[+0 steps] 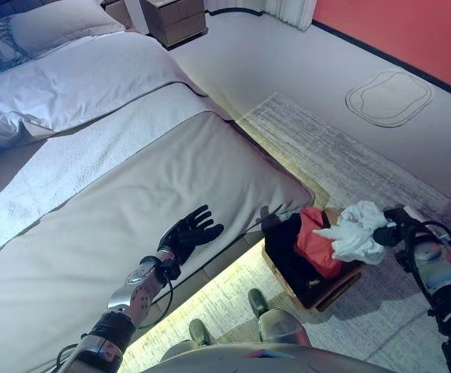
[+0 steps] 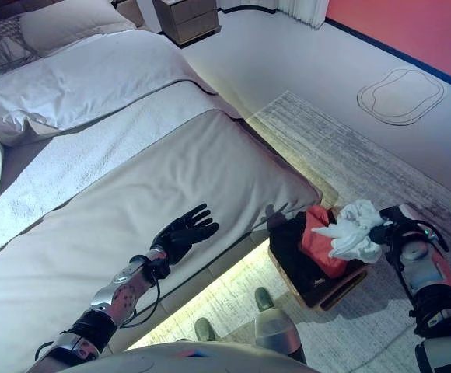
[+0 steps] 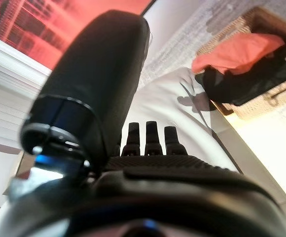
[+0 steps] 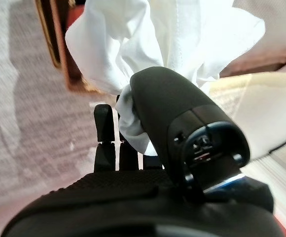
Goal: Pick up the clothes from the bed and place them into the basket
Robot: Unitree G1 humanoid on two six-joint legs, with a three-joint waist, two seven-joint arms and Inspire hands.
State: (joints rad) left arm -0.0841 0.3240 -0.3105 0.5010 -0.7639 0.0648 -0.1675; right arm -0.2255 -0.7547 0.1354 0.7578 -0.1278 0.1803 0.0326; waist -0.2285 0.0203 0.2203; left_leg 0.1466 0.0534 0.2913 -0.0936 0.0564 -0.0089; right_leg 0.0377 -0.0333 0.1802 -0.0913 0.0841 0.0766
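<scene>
soft, crumpled white cloth garment (image 2: 353, 230); matt red cloth (image 2: 319, 242) and black cloth (image 2: 291, 247) in a woven basket (image 1: 330, 291) with wooden rim; smooth matt grey bedspread (image 1: 117, 225); textured white blanket (image 1: 78, 159); low-pile rough rug (image 1: 342, 148); wooden nightstand (image 1: 177, 19).

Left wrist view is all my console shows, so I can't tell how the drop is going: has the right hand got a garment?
Observer: Yes. The right hand pinches a white garment between thumb and fingers.
Operator: Is it over the basket?
Observer: It hangs over the basket, above the red garment that lies inside.
Operator: And my own hand, anything in it?
Observer: No. The left hand is open, fingers spread, over the grey bedcover, holding nothing.
Operator: Any clothes left near it?
Observer: None that the eye views show on that part of the bed.
</scene>
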